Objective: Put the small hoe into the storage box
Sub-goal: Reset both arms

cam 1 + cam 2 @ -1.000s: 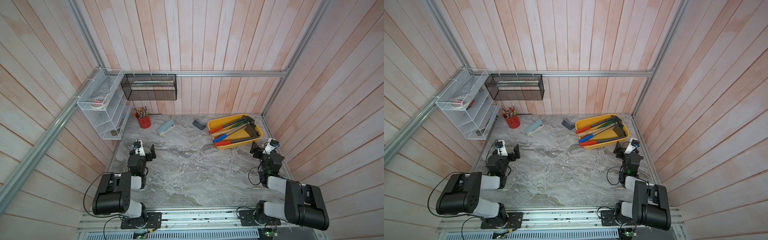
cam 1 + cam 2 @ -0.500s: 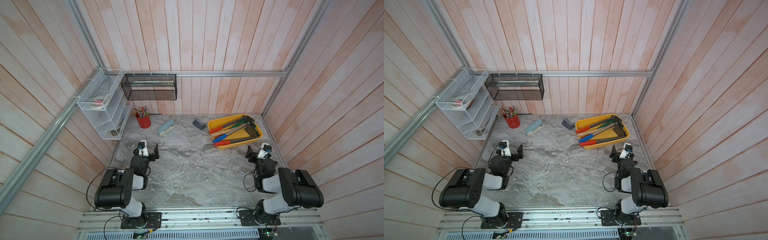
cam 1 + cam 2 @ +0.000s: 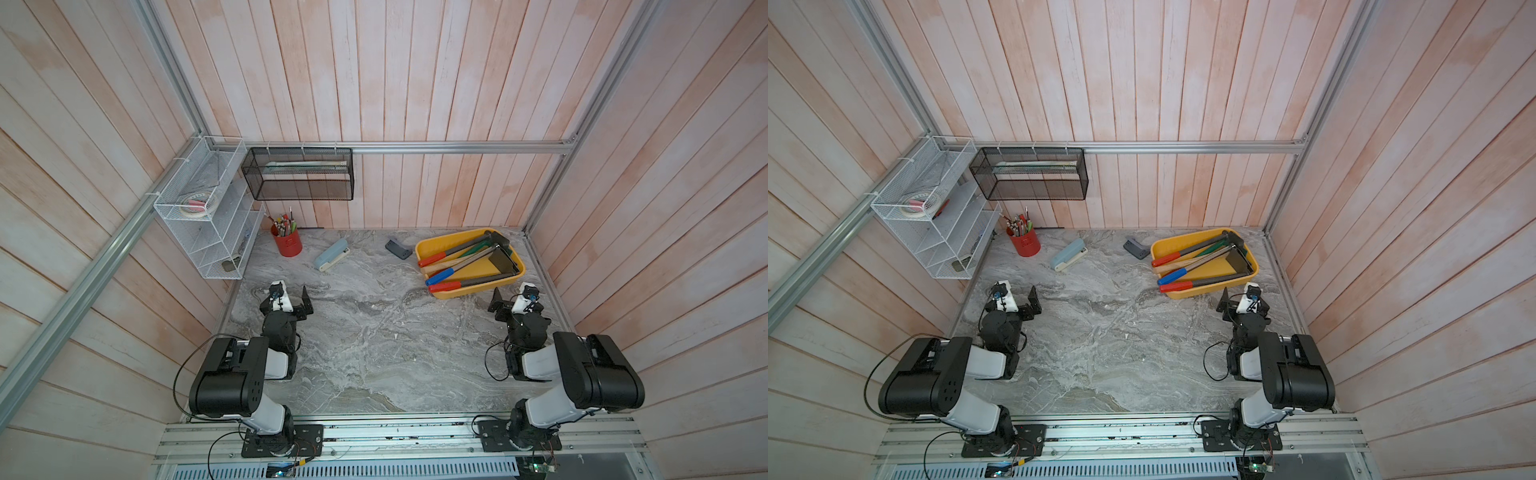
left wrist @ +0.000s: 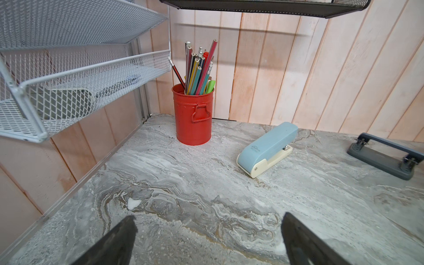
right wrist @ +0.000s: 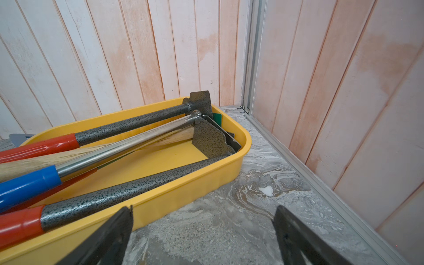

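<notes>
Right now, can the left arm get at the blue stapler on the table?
Probably yes: the stapler lies ahead of the open left tool with nothing between them; the red cup stands aside.

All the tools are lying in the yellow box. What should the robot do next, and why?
Probably just rest both arms, because the job looks done. The long-handled tools lie inside the storage box, and the right gripper and left gripper both show wide, empty jaws.
</notes>
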Controlling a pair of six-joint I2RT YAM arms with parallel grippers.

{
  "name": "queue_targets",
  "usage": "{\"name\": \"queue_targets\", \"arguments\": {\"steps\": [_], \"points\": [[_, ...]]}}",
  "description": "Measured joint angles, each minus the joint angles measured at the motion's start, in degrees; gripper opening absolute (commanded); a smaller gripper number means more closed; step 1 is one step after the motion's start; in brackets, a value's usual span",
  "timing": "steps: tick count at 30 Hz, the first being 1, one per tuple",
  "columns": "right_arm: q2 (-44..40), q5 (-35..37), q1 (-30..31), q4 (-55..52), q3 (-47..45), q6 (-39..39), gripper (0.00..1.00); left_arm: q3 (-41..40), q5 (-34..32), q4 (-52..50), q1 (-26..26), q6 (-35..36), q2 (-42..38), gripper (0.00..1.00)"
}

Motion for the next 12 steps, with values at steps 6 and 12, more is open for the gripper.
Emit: {"name": "queue_targets", "arguments": {"steps": [6,12], "points": [[0.04,-0.52,0.44,-0.55,0.63,-1.18,0.98,0.0,-0.72,0.02,-0.17,0.02,0.0,1.0],[0.11,-0.81,0.48,-1.18,1.18,-1.6,0.98,0.0,-0.72,0.02,-0.17,0.02,0.0,1.0]]}}
